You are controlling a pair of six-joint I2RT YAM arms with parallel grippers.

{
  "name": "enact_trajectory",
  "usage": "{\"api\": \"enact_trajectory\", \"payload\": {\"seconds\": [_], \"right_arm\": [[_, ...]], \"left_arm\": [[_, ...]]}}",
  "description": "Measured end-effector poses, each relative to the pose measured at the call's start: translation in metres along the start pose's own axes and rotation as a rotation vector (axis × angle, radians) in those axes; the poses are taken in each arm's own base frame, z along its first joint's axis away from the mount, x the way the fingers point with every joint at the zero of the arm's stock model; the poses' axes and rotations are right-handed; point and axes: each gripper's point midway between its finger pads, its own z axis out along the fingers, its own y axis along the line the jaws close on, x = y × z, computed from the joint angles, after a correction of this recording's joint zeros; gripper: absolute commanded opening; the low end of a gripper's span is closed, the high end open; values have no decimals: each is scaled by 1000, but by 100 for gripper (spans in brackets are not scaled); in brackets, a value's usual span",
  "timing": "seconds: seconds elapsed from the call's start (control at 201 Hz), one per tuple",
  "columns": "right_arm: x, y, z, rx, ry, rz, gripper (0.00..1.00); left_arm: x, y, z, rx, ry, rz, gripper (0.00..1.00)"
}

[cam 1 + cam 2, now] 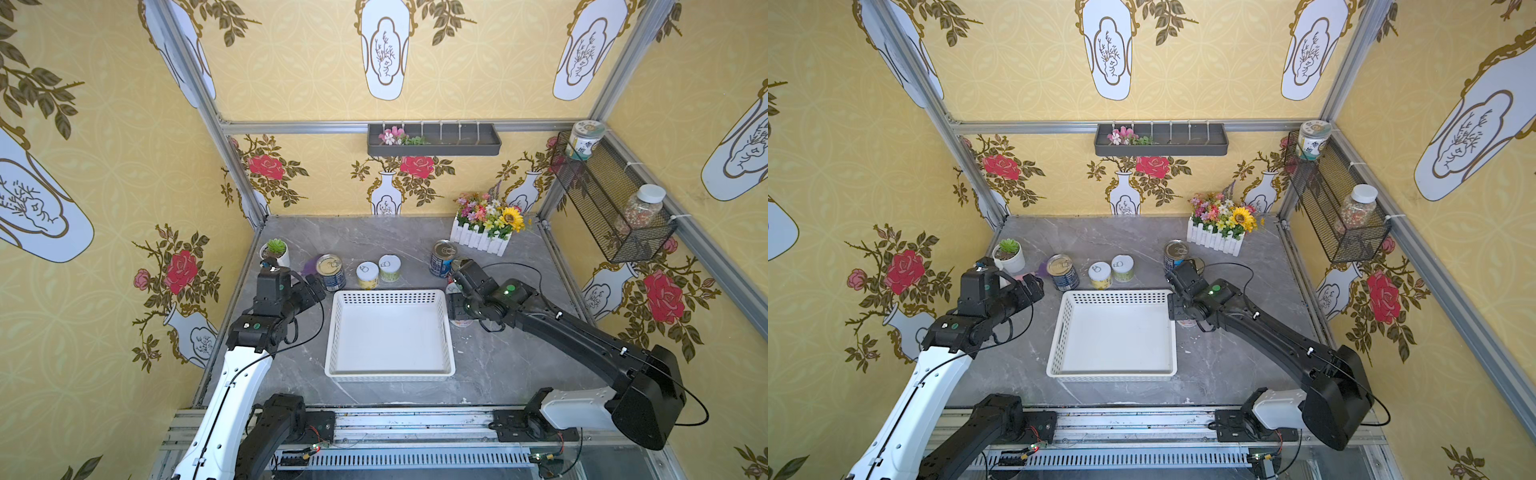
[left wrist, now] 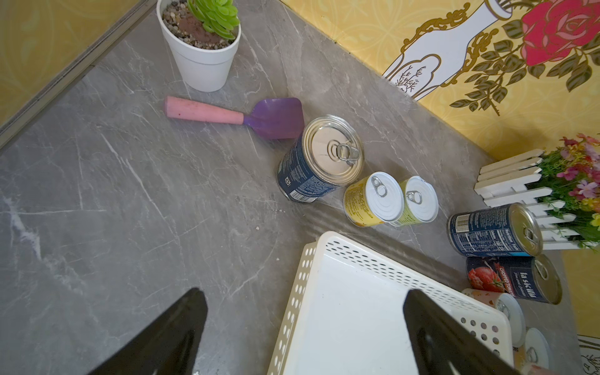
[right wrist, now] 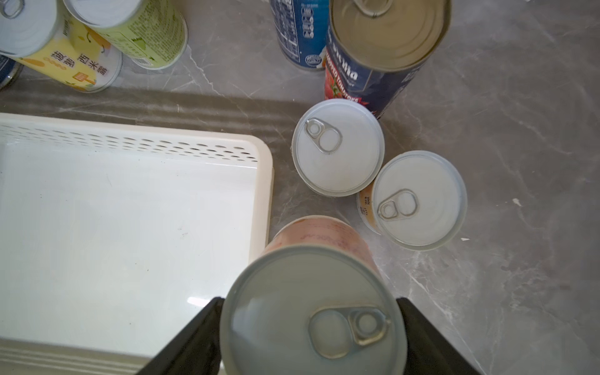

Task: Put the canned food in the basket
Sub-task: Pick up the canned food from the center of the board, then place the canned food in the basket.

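The white perforated basket point(image 1: 390, 336) point(image 1: 1113, 332) lies mid-table with nothing in it. My right gripper point(image 3: 311, 324) point(image 1: 457, 309) is shut on a white-lidded, pink-labelled can point(image 3: 308, 311) just outside the basket's right wall. Two more white-lidded cans point(image 3: 337, 147) point(image 3: 418, 199) and a red-and-blue tomato can point(image 3: 383, 48) stand beside it. Behind the basket stand a dark blue can point(image 1: 331, 272), a yellow can point(image 1: 367, 275), a green can point(image 1: 389, 268) and another blue can point(image 1: 442, 257). My left gripper point(image 2: 305, 302) point(image 1: 313, 286) hangs open and empty over the basket's left rim point(image 2: 292, 308).
A potted succulent point(image 1: 275, 251) and a pink-handled purple scoop point(image 2: 233, 115) lie at the back left. A white fence box of flowers point(image 1: 484, 228) stands at the back right. A black wire basket with jars point(image 1: 611, 208) and a dark grey tray point(image 1: 434, 139) hang on the walls.
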Motion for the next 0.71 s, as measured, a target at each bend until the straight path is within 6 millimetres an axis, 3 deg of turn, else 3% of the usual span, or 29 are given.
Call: {"api": "enact_trajectory", "payload": {"seconds": [0.174, 0.324, 0.508, 0.707], "right_arm": [[-3, 18, -21, -30, -26, -27, 66], [1, 47, -25, -68, -21, -73, 66], [8, 76, -11, -72, 15, -113, 66], [10, 97, 19, -54, 49, -123, 66]], "left_arm": [[-3, 0, -5, 6, -21, -1, 100], [-5, 1, -9, 4, -38, -3, 100], [-6, 3, -12, -7, -50, -14, 100], [-7, 5, -13, -14, -55, -14, 100]]}}
